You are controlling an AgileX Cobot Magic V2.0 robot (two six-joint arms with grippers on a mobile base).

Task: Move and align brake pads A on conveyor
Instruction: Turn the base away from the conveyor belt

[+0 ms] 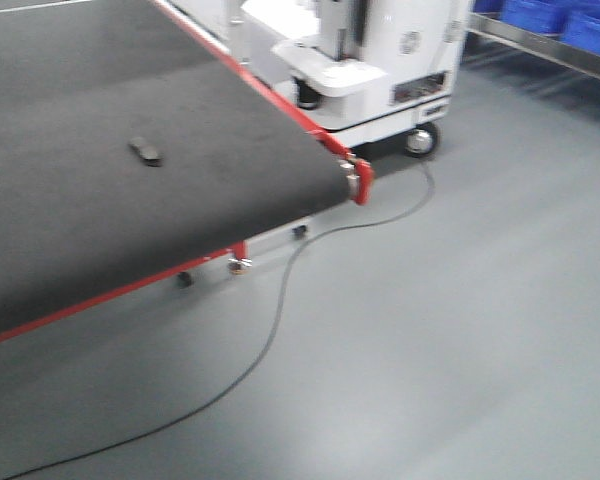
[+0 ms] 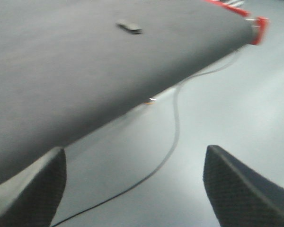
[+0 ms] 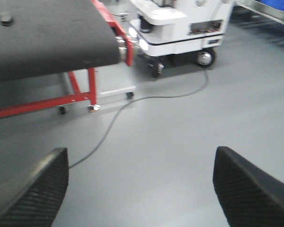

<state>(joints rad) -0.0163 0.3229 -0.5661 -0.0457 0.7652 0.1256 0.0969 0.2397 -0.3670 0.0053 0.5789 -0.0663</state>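
One brake pad lies flat on the dark conveyor belt, well in from its red edge. In the left wrist view the same brake pad sits far ahead on the belt. The right wrist view shows it as a small dark shape at the top left of the belt. My left gripper is open over the floor beside the belt, with nothing between its fingers. My right gripper is open over bare floor, well away from the conveyor.
A black cable snakes across the glossy grey floor from the white wheeled machine. A white wheeled machine stands past the belt's end. Blue bins rest on a steel shelf at the far right. Red legs on castors carry the conveyor.
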